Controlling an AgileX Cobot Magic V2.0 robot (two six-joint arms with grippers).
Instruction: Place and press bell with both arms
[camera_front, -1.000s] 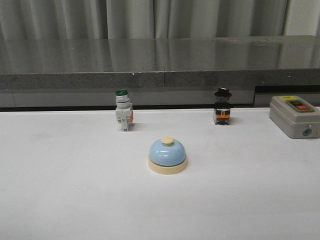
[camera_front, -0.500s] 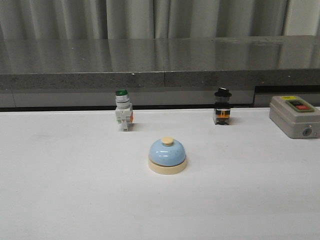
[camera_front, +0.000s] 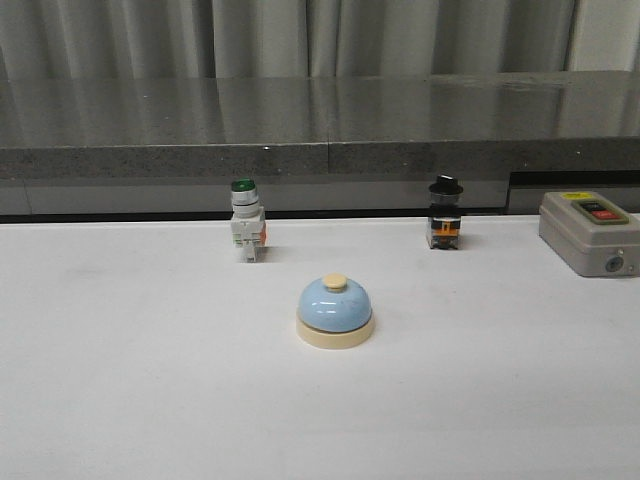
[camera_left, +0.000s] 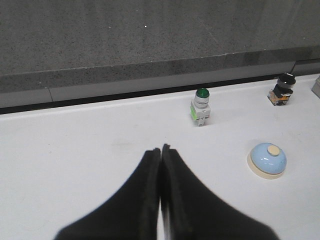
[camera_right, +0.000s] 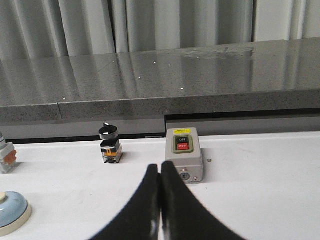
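Now my left gripper (camera_left: 161, 150) pressed together, holding nothing; right gripper (camera_right: 160, 170) same. Bell (camera_front: 335, 311) upright mid-table (camera_front: 120, 400), untouched, green-capped switch (camera_front: 246, 232) at its 11 o'clock, black selector (camera_front: 445, 213) at 1 o'clock.

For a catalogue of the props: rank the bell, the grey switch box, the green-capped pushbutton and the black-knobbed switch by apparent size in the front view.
1. Grey switch box, partly cut off by the frame edge.
2. Bell, close to the box and nearer the camera, so their order is unsure.
3. Green-capped pushbutton.
4. Black-knobbed switch.
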